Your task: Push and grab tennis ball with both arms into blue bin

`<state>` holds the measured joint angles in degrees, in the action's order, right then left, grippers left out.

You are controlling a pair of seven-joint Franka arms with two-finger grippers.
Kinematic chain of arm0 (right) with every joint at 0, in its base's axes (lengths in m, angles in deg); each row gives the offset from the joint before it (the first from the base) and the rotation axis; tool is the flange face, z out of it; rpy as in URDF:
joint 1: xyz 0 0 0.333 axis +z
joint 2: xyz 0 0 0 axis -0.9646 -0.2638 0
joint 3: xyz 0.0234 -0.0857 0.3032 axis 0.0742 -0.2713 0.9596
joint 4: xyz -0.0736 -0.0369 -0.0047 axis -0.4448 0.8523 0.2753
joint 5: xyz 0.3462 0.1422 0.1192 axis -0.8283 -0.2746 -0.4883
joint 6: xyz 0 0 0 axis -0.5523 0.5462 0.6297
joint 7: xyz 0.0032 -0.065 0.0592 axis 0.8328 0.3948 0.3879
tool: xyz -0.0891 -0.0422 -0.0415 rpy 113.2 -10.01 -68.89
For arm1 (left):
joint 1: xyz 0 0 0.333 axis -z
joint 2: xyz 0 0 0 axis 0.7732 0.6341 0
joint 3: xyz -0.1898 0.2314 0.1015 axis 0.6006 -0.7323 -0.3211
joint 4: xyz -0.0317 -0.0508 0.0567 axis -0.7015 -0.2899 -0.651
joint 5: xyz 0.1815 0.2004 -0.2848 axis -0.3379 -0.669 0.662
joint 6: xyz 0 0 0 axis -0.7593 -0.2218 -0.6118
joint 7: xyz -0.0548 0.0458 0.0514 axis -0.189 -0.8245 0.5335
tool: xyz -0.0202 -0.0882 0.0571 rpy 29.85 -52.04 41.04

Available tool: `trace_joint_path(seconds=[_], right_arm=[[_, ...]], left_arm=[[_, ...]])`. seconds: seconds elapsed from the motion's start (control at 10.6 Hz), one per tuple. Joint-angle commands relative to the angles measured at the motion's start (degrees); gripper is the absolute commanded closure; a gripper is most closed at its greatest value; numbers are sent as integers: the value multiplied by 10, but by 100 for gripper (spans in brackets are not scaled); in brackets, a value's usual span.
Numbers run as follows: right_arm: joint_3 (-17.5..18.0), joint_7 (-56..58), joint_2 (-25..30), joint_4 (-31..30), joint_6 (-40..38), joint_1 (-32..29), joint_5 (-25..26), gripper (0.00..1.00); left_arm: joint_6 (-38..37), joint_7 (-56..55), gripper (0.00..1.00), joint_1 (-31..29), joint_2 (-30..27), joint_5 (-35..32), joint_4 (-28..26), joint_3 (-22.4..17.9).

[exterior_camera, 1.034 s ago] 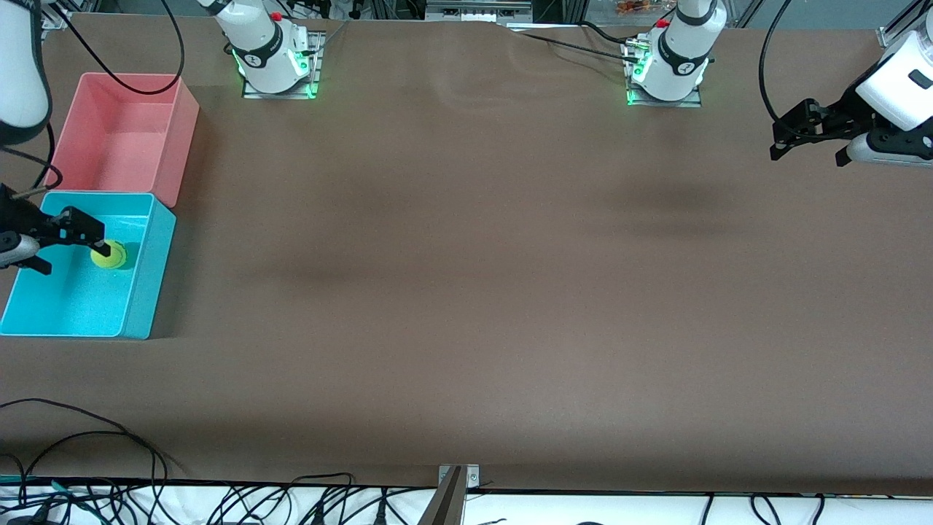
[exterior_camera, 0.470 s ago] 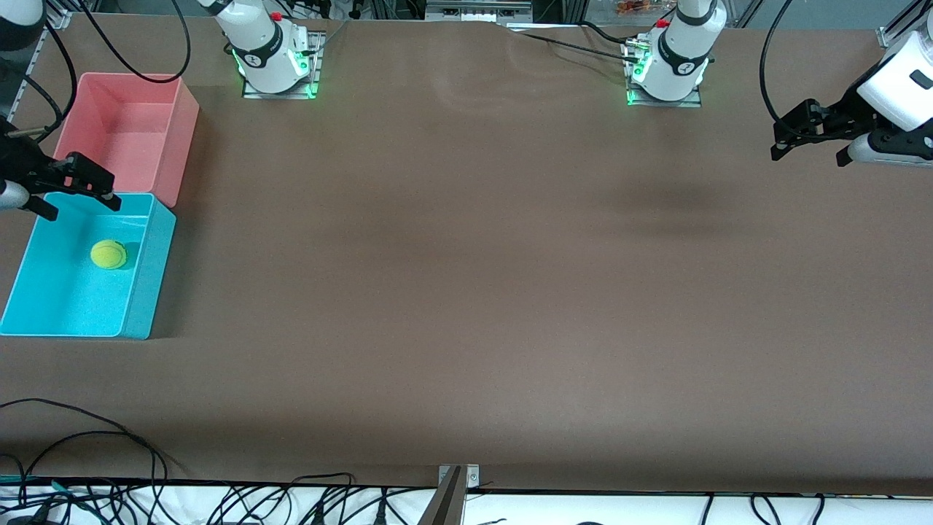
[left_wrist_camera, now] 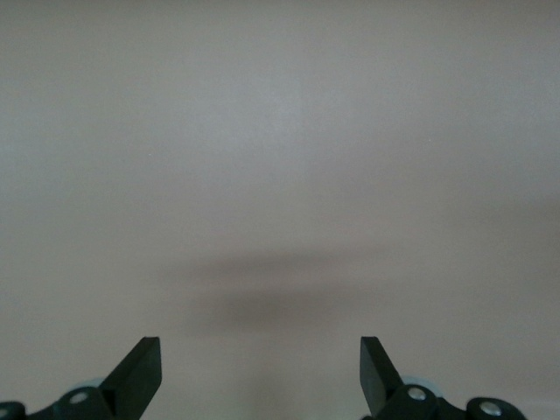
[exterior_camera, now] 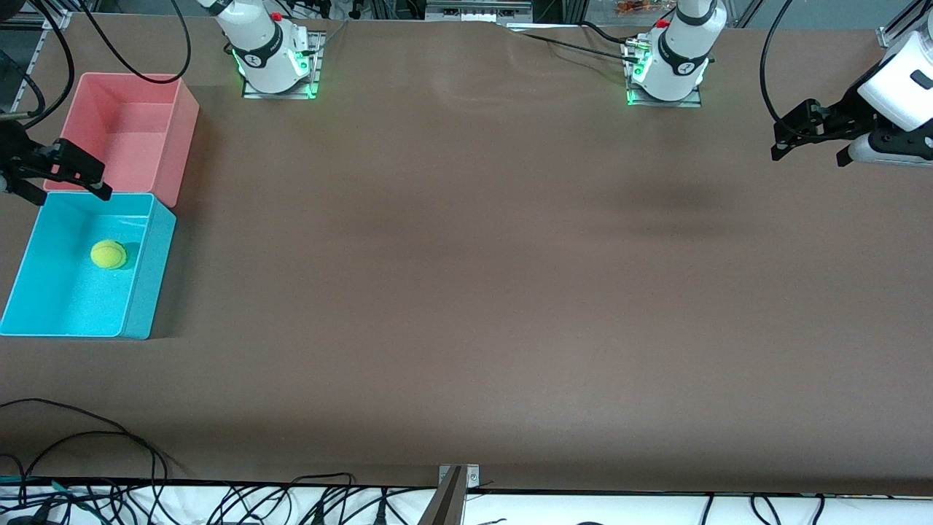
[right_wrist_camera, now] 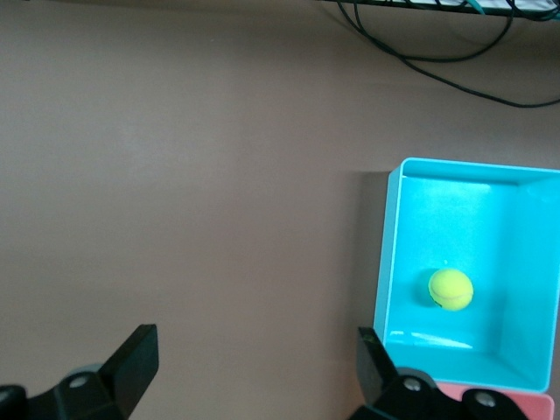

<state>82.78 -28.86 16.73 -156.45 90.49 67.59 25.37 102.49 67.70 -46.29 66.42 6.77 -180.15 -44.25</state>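
The tennis ball (exterior_camera: 108, 254) lies loose in the blue bin (exterior_camera: 141, 292), toward the end of it farther from the front camera. It also shows in the right wrist view (right_wrist_camera: 451, 289), inside the blue bin (right_wrist_camera: 386, 262). My right gripper (exterior_camera: 71, 195) is open and empty. It is up in the air over the table's edge, beside where the blue bin meets the pink bin, and its own view (right_wrist_camera: 255, 359) shows bare table between the fingers. My left gripper (exterior_camera: 809, 156) is open and empty and waits over the left arm's end of the table, with only bare table in its view (left_wrist_camera: 261, 367).
An empty pink-red bin (exterior_camera: 171, 138) stands against the blue bin, farther from the front camera; its corner shows in the right wrist view (right_wrist_camera: 490, 400). Black cables (exterior_camera: 87, 430) lie along the table's front edge. The two arm bases (exterior_camera: 273, 65) stand at the back.
My right gripper has risen higher above the ball and the blue bin, moving toward the pink bin and the table's end. The ball stays in the bin. The left arm has not moved.
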Motion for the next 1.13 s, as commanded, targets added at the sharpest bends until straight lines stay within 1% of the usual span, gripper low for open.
trace_joint_path(seconds=[0.0, 0.28, 0.56, 0.94, 1.03], right_arm=[[-52, -54, -1, 31, -38, 61, 14, 0], [-49, -69, -7, 59, -79, 61, 9, 0], [-45, -69, -7, 62, -75, 61, 10, 0], [-31, -65, -6, 62, -82, 61, 35, 0], [-29, -64, -6, 61, -86, 61, 34, 0]], left_arm=[[-8, -5, 0, -1, 5, 4, 14, -1], [-8, -5, 0, -1, 5, 4, 14, -1], [-8, -5, 0, -2, 5, 4, 14, -1], [-8, -5, 0, -2, 5, 4, 14, -2], [-8, -5, 0, -2, 5, 4, 14, -2]])
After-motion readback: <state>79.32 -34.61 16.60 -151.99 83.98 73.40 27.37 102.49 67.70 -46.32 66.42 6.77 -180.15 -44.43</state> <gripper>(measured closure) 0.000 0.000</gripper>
